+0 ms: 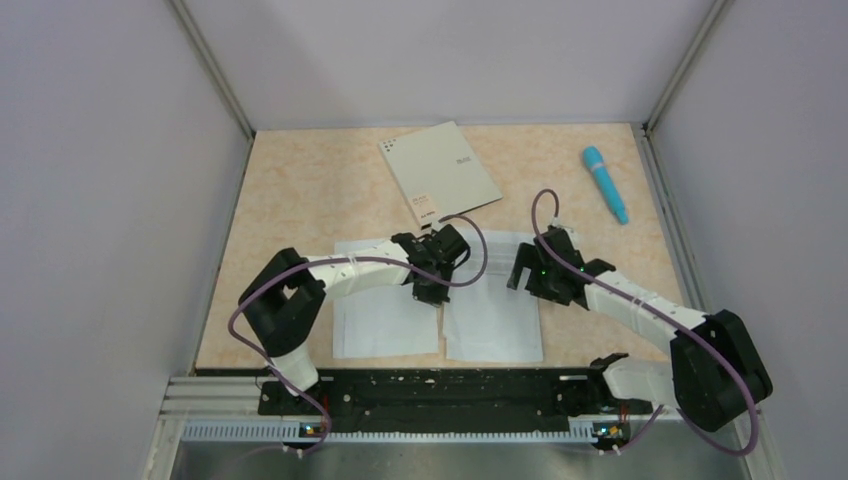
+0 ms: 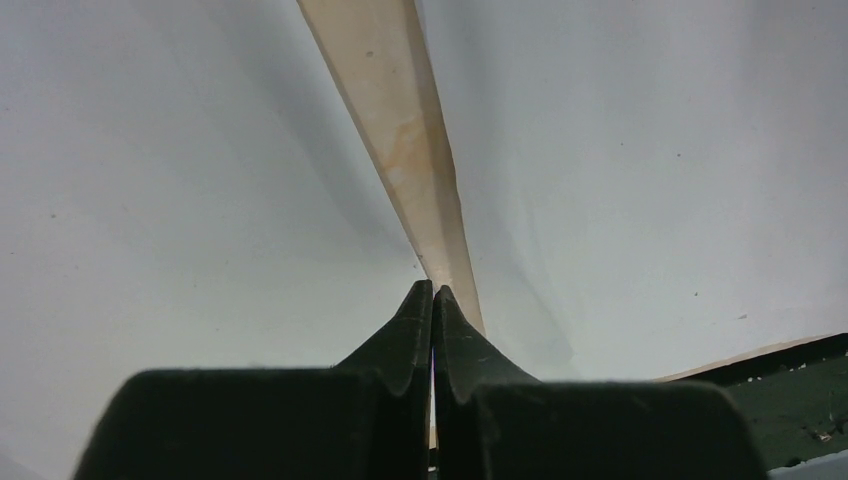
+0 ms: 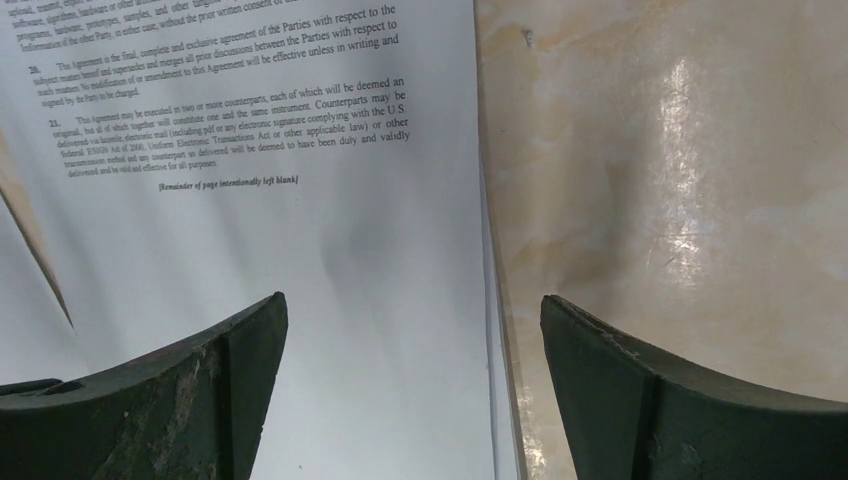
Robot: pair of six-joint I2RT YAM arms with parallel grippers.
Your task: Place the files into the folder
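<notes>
The grey folder lies closed at the back middle of the table. Two white files lie side by side near the front: a left sheet and a right sheet. My left gripper is shut and empty, low over the gap between them. In the left wrist view its tips meet over the narrow table strip between the left sheet and the right sheet. My right gripper is open. In the right wrist view it straddles the right edge of the printed sheet.
A blue pen-like object lies at the back right. White walls enclose the beige tabletop on three sides. The black base rail runs along the near edge.
</notes>
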